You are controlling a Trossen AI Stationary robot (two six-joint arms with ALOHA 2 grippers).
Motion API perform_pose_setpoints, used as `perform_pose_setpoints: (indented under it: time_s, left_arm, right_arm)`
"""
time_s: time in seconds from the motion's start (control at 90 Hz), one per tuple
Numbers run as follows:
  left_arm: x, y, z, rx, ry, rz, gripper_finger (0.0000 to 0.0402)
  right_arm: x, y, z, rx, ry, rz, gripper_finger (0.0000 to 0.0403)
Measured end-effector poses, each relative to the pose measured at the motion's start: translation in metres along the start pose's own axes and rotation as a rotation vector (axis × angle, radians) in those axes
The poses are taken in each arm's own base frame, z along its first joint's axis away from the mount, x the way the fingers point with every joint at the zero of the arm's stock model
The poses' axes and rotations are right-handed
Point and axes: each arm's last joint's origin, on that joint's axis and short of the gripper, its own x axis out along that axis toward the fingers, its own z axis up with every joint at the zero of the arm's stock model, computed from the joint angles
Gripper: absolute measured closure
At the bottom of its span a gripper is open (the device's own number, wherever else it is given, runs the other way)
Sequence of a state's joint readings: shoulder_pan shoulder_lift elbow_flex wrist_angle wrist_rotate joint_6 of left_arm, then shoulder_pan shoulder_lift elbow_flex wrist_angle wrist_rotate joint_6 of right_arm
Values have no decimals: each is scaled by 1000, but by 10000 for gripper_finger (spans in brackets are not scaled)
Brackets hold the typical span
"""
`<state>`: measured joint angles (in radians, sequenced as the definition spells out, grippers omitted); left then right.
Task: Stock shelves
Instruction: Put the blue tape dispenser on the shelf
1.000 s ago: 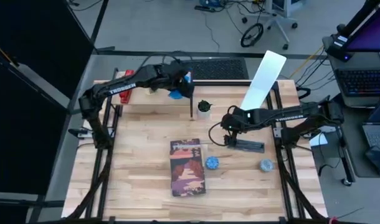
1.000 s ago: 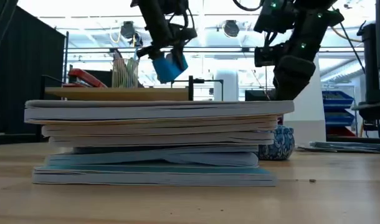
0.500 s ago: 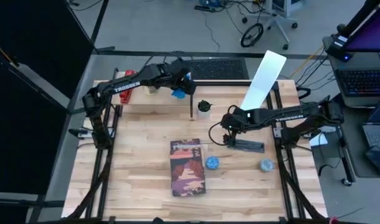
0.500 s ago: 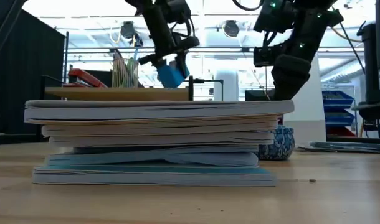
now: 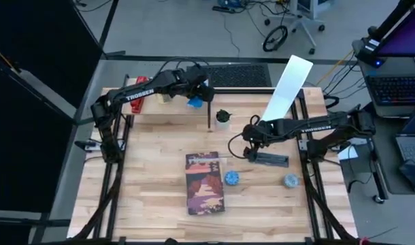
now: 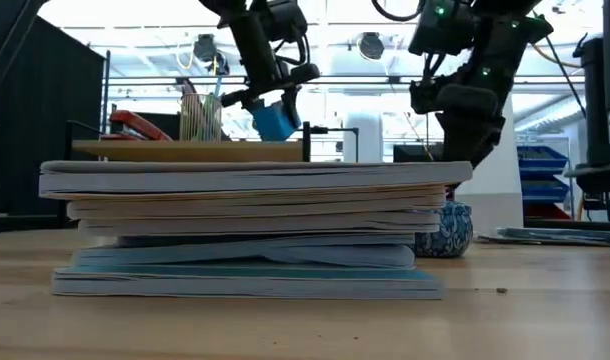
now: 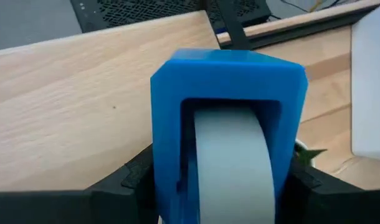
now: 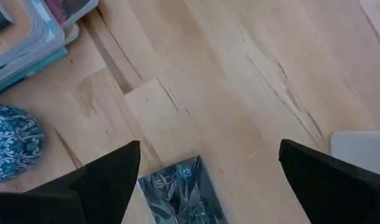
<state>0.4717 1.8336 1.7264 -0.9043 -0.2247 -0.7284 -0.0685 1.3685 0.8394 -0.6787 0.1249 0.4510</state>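
We see the left end effector (image 5: 194,101) raised over the far part of the surface (image 5: 153,177), closed on a blue tape dispenser (image 5: 193,102). In the left wrist view the dispenser (image 7: 227,118) sits clamped between the two dark fingers (image 7: 131,180), its pale roll facing the camera. It is at the right end of the low light-wood shelf (image 5: 163,105), near the shelf's thin black leg (image 5: 208,117). In the low view the dispenser (image 6: 275,118) is down at the shelf plank (image 6: 185,150), with no gap visible. A red stapler (image 5: 136,92) lies at the far left of the shelf, and a cup of pencils (image 6: 200,115) stands on it.

The white file holder (image 5: 288,85) leans at the far right of the surface, well apart from the dispenser.

The right end effector (image 5: 250,151) is low over the middle right of the surface, its fingers (image 8: 90,180) spread open with nothing between them. Just beneath it lies a dark flat packet (image 5: 272,159). A small patterned blue pot (image 5: 231,178) sits just right of a stack of books (image 5: 205,182) near the middle. A second small pot (image 5: 290,180) lies farther right. A little white pot with a plant (image 5: 223,118) stands between the two arms.
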Motion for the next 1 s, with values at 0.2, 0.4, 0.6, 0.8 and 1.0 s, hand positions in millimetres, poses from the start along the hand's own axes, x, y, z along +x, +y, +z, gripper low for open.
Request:
perform_pose_setpoints:
  time_s: [0.2,0.4,0.6,0.8,1.0]
  left_arm:
    - [0,0,0,2,-12,10,166]
    - [1,0,0,5,-15,8,107]
    - [1,0,1,10,-18,14,102]
    - [0,-1,-2,71,8,1,101]
    - [-1,-3,-7,103,47,-15,100]
  right_arm:
    - [0,0,0,-2,-1,-1,40]
    - [0,0,0,-9,-2,-2,40]
    - [0,0,0,-15,-2,-2,40]
    - [0,0,0,-21,-2,-2,40]
    - [0,0,0,-22,-2,-3,40]
